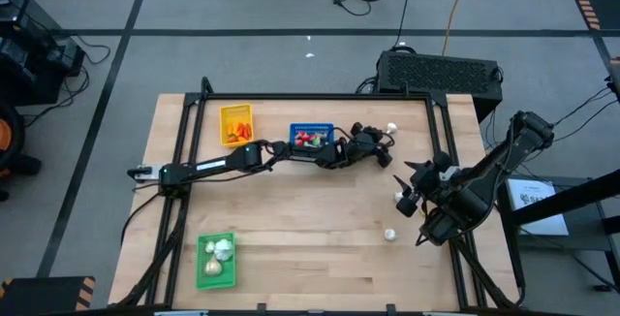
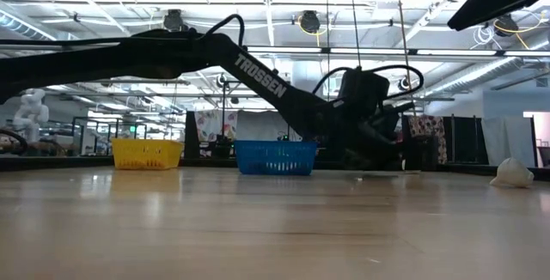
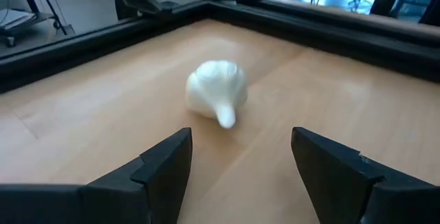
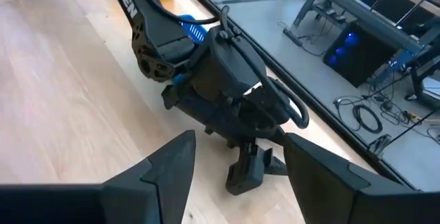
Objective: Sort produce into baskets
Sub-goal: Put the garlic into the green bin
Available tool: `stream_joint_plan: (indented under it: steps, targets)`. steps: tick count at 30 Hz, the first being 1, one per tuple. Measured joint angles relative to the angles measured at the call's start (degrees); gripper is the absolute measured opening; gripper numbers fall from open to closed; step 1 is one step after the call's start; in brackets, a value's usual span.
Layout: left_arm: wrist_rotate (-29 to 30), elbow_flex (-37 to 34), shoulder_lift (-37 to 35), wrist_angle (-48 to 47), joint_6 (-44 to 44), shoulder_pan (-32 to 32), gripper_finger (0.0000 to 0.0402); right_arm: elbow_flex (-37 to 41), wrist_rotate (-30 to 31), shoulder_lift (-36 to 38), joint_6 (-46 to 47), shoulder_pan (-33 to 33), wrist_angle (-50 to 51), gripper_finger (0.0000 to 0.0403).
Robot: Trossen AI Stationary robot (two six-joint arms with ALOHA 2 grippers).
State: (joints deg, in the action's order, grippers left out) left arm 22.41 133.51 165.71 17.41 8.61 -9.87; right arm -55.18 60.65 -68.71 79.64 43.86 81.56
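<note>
Yellow basket (image 1: 237,123) at 11 o'clock on the surface (image 1: 291,229), orange carrot pcs inside. Blue basket (image 1: 312,138) just beside it toward 12, red-and-white pcs plus a bit of green in it. Green basket (image 1: 215,260) at 7 o'clock, two white pcs and a tan one in it. Baskets yellow and blue close together; green well apart from both.

Loose garlic bulb (image 1: 391,129) at 1 o'clock near the back rail; another garlic (image 1: 389,234) at 4 o'clock, bare wood around it.

Left claw (image 1: 380,143) reaches past the blue basket, open, empty, bulb (image 3: 216,91) lying just ahead of its fingers, not touching. Right claw (image 1: 405,188) at 3 o'clock, raised, open, empty.

Low view: yellow (image 2: 147,153) and blue (image 2: 275,156) baskets only, contents hidden by walls; green basket not in it. Right wrist view shows left arm's wrist, not the bulb. Only high view shows basket contents.
</note>
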Motion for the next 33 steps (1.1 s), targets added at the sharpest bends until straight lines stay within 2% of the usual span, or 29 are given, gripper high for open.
stream_joint_plan:
  steps: [8, 20, 33]
  targets:
    - [-0.76, 0.00, -0.02, 1.14, 4.40, 0.04, 0.0248, 0.00, 0.88, 0.02, -0.02, -0.04, -0.17, 0.0212]
    - [-0.02, 0.00, -0.02, 0.12, 4.40, 0.04, 0.0179, 0.00, 0.91, 0.04, -0.02, -0.04, -0.17, 0.0212]
    - [0.27, 0.00, -0.02, 0.14, 4.42, 0.04, 0.0129, 0.00, 0.91, 0.04, -0.44, -0.04, -0.24, 0.0212]
